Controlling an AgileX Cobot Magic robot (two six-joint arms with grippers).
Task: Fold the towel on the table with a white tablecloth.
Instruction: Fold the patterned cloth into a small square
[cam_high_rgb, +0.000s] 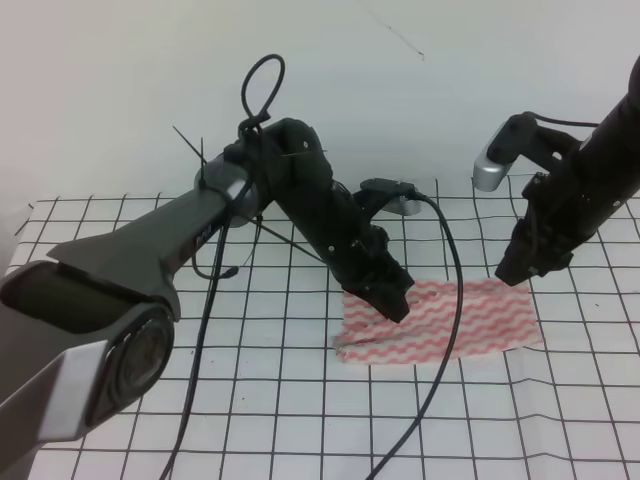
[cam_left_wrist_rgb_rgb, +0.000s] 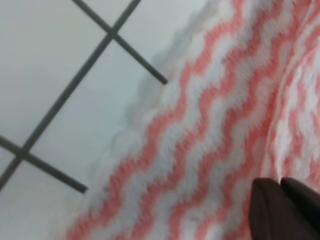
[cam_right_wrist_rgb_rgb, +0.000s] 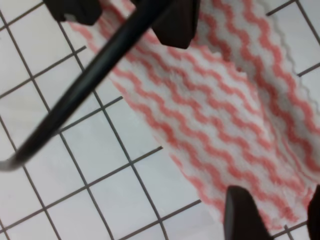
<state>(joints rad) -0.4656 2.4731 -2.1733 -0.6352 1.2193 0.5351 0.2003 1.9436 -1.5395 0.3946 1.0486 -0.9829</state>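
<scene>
Left gripper (cam_high_rgb: 393, 305) pressed on towel (cam_high_rgb: 470, 315), jaw state indeterminate; right gripper (cam_high_rgb: 518, 268) hovers, fingers apart. Both wrist views show towel's scalloped edge on white tablecloth (cam_left_wrist_rgb_rgb: 55, 60)

Counted: one towel (cam_high_rgb: 440, 320), pink-red wavy stripes on white. One surface, covered by one white tablecloth (cam_high_rgb: 300, 420) with black grid lines. Two arms are seen, each ending in one claw: left claw (cam_high_rgb: 395, 305), right claw (cam_high_rgb: 515, 270). One black cable (cam_high_rgb: 445, 330) hangs in the air above the towel; possibly a second thinner one by the left arm, view too cluttered.
</scene>
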